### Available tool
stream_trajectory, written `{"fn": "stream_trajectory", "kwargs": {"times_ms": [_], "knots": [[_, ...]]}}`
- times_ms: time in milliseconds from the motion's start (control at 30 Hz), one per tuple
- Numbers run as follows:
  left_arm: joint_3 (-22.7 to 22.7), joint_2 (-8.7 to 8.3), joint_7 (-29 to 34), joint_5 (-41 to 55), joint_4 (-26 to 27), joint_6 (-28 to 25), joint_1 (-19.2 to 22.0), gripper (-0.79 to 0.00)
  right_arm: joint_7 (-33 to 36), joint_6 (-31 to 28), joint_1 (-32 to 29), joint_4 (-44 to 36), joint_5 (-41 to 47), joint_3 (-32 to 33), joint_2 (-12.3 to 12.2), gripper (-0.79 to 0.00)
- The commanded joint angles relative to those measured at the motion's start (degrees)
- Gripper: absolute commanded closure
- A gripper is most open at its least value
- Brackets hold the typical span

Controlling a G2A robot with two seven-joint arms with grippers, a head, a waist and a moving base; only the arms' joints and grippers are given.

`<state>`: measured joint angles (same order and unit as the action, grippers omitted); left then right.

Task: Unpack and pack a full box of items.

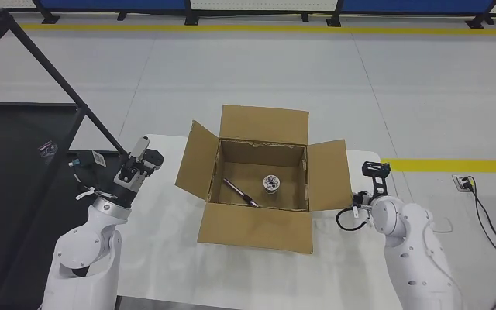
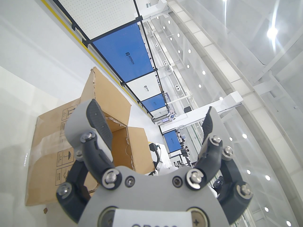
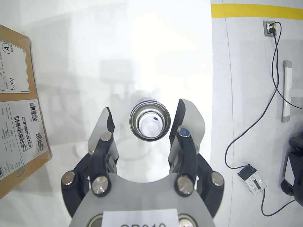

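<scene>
An open cardboard box [image 1: 260, 225] stands mid-table with its four flaps spread. On its bottom lie a dark slim rod [image 1: 241, 193] and a small round patterned item [image 1: 271, 183]. My right gripper [image 3: 144, 108] hangs to the right of the box, open, fingers on either side of an upright steel cup [image 3: 150, 124] that stands on the white table; a gap shows at one finger. The box's labelled side [image 3: 19, 109] is near it. My left gripper [image 2: 151, 106] is open and holds nothing, tilted up toward the ceiling, left of the box [image 2: 94, 128]; from above it is my left gripper [image 1: 143, 159].
The white table [image 1: 170, 256] has free room left of and in front of the box. A black frame with a dark panel [image 1: 39, 155] stands at the table's left. Off the right edge, a cable and power adapter [image 3: 252, 183] lie on the floor.
</scene>
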<state>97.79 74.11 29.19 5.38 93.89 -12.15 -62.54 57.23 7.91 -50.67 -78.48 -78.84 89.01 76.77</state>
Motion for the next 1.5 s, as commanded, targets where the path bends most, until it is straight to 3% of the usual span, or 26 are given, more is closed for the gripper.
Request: {"fn": "stream_trajectory", "kwargs": {"times_ms": [0,33,100,233,333,433,533,700,833,900,1133,1467], "knots": [[0.0,0.0,0.0,0.0,0.0,0.0,0.0,-0.785,-0.4,1.5,-0.1,-0.9,-0.4,0.5,-0.1,-0.64],[0.0,0.0,0.0,0.0,0.0,0.0,0.0,-0.785,-1.0,2.6,-0.4,-2.0,-0.6,0.8,-0.1,-0.656],[0.0,0.0,0.0,0.0,0.0,0.0,0.0,-0.785,-2.6,7.3,-1.2,-5.5,-1.6,2.0,-0.1,-0.785],[0.0,0.0,0.0,0.0,0.0,0.0,0.0,-0.785,-6.8,14.2,-4.2,-17.8,-2.9,3.3,0.0,-0.785],[0.0,0.0,0.0,0.0,0.0,0.0,0.0,-0.785,-8.7,16.3,-6.1,-26.7,-4.8,2.9,0.1,-0.785],[0.0,0.0,0.0,0.0,0.0,0.0,0.0,-0.785,-8.8,15.4,-5.4,-32.3,-6.6,-0.1,0.3,-0.785],[0.0,0.0,0.0,0.0,0.0,0.0,0.0,-0.785,-8.1,8.4,-2.8,-33.6,-3.6,-5.6,0.6,-0.785],[0.0,0.0,0.0,0.0,0.0,0.0,0.0,-0.785,-1.8,-8.5,8.0,-21.5,6.4,-16.7,1.5,-0.785],[0.0,0.0,0.0,0.0,0.0,0.0,0.0,-0.785,4.1,-15.7,19.0,-6.3,13.0,-26.6,3.4,-0.785],[0.0,0.0,0.0,0.0,0.0,0.0,0.0,-0.785,6.0,-16.2,23.4,1.5,15.4,-31.0,4.7,-0.785],[0.0,0.0,0.0,0.0,0.0,0.0,0.0,-0.785,2.6,-17.4,32.1,24.8,22.1,-41.3,9.3,-0.785],[0.0,0.0,0.0,0.0,0.0,0.0,0.0,-0.785,-8.8,-12.5,37.7,48.1,25.3,-47.3,15.3,-0.785]]}}
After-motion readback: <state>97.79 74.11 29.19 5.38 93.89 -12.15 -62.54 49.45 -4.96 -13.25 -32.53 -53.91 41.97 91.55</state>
